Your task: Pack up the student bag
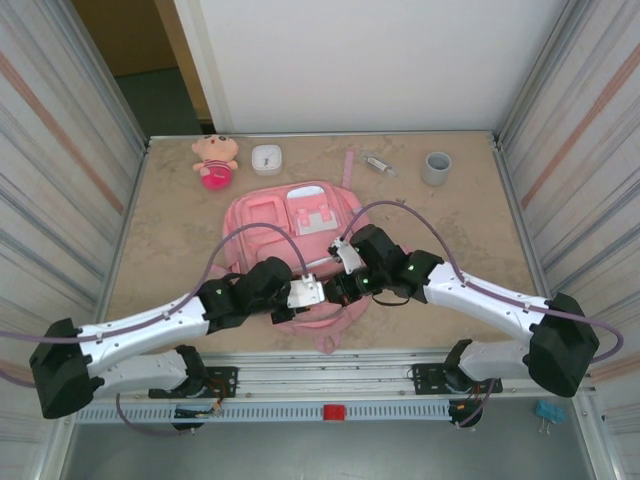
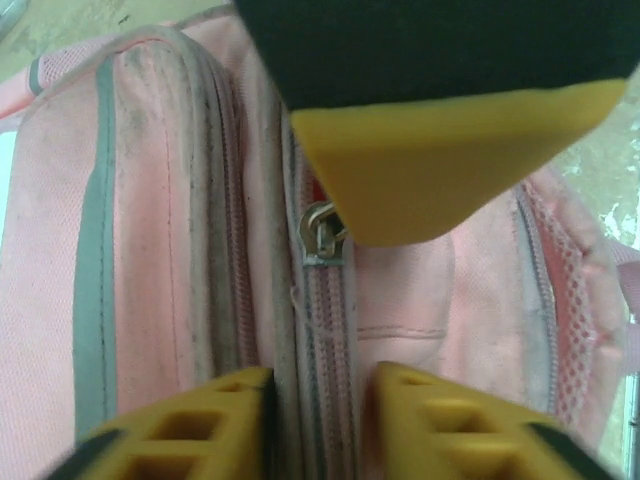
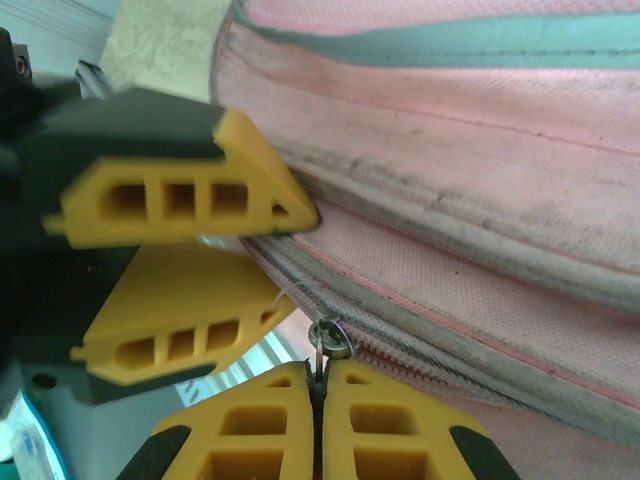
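Student bag (image 3: 450, 200) zipper pull (image 3: 328, 340) between right claw (image 3: 319, 400) fingertips

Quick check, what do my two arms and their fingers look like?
Left arm and right arm: white links, black joints, a thin purple cable looping off each. The right has a small green light. Fingers are yellow wedges with rectangular cut-outs on black mounts.

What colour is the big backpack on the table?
Pink, with white-trimmed front pockets; the student bag shows best in the top external view.
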Controlling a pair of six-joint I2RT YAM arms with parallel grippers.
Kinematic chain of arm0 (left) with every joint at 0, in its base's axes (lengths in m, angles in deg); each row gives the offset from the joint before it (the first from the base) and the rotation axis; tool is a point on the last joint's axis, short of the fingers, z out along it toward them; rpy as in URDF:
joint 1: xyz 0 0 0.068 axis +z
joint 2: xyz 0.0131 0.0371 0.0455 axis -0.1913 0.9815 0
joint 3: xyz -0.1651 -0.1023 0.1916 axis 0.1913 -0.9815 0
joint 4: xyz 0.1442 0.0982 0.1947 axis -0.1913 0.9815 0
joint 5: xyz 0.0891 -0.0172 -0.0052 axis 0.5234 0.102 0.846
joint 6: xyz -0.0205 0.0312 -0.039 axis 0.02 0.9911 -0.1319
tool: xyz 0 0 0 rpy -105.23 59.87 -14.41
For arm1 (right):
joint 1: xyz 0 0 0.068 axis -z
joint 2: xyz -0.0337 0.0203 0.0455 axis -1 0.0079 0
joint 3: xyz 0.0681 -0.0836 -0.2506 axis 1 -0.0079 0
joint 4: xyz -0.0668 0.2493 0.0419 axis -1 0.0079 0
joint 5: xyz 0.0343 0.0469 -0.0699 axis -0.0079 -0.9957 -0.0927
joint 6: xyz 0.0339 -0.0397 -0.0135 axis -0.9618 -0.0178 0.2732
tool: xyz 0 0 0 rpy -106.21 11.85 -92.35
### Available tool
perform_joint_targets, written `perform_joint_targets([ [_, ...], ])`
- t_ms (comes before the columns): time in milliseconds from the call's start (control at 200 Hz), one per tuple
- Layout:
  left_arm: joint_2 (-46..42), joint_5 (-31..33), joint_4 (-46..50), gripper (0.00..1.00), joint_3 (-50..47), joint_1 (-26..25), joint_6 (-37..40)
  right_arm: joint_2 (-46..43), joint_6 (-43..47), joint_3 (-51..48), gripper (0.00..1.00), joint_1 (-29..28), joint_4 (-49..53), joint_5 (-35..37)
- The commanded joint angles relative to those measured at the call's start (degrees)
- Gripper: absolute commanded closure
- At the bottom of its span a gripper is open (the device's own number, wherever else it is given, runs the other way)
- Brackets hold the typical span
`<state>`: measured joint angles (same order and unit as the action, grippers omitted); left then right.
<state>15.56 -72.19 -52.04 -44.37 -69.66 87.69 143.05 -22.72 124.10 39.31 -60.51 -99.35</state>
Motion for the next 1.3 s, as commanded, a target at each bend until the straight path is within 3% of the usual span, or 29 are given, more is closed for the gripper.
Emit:
perform_joint_targets([
  [0, 0.92, 2.49, -3.24, 0.85, 1.38, -0.07, 1.18, -2.31, 1.01, 2.00, 1.00, -0.10, 0.81, -2.06],
  [120, -1.60, 1.78, -3.05, 0.94, -0.40, 0.05, 1.86, -3.31, 1.23, -0.53, 1.00, 4.57, 1.39, -2.34],
  [356, -10.91, 4.42, 3.65, 0.93, -3.70, 1.64, 2.42, -3.27, 4.38, -4.04, 1.00, 17.48, 2.36, -5.78],
  [556, -14.35, 7.69, 8.08, 0.89, -4.30, 2.38, 2.42, -2.66, 3.73, -2.55, 1.00, 15.02, -0.41, -10.84],
  [616, -13.99, 7.29, 7.67, 0.84, -3.92, 2.38, 2.25, -2.61, 3.87, -1.49, 1.00, 12.24, -0.15, -10.50],
  [702, -12.69, 4.19, 6.85, 0.61, -2.23, 2.38, 1.18, -2.56, 3.70, -0.22, 1.00, 9.10, 0.04, -9.81],
  [792, -10.43, 1.25, 4.63, 0.46, 0.23, 1.74, -0.87, -3.04, 2.99, 0.61, 1.00, 6.76, -0.03, -9.48],
  [977, -4.14, -0.44, -1.69, 0.39, 3.26, -1.51, -0.99, -3.69, 1.69, 1.08, 1.00, 4.81, -0.85, -9.33],
  [1117, 0.35, -0.04, -4.09, 0.41, 4.24, -1.79, 0.04, -3.79, 1.61, 1.34, 1.00, 3.94, -0.80, -9.69],
  [1298, 1.57, 1.51, -4.93, 0.74, 3.13, -1.73, 1.97, -4.75, 3.06, 0.54, 1.00, 4.91, 0.48, -8.80],
])
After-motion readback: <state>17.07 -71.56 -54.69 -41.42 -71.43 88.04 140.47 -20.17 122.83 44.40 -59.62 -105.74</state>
